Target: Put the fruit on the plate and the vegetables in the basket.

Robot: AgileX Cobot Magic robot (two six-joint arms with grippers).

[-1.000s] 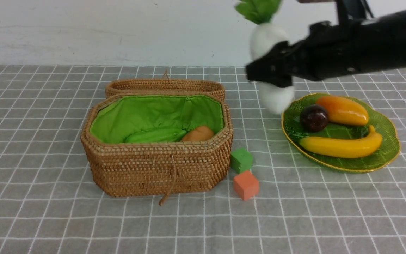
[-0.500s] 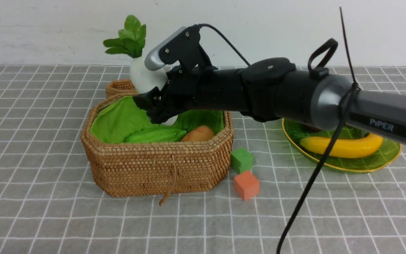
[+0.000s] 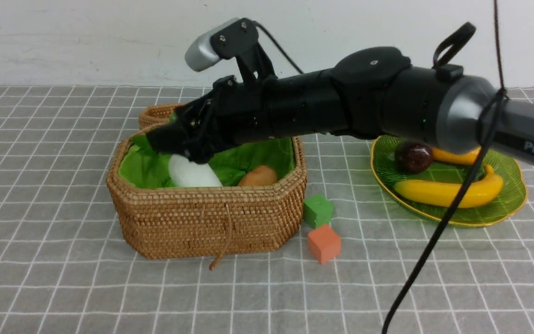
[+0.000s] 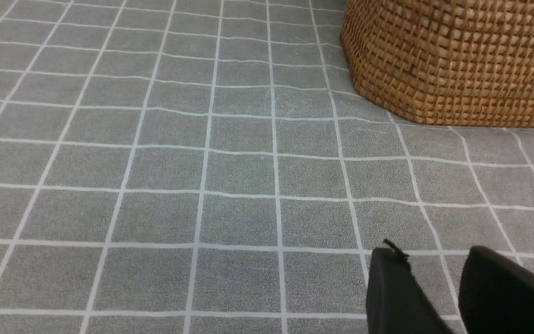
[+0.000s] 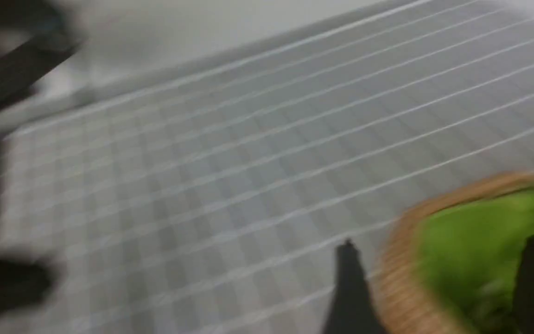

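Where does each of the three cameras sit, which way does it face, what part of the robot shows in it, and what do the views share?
Front view: sits between the arms, facing forward across the table; the right arm reaches over the basket, its right gripper above the radish.
Left wrist view: rides the left arm, low, facing the cloth; the left gripper tips show.
Right wrist view: rides the right arm, blurred, looking down; two dark fingers show.
Shared: all three show the basket.

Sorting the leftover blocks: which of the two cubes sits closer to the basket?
The green cube, right beside the basket wall; the orange cube sits nearer the camera.
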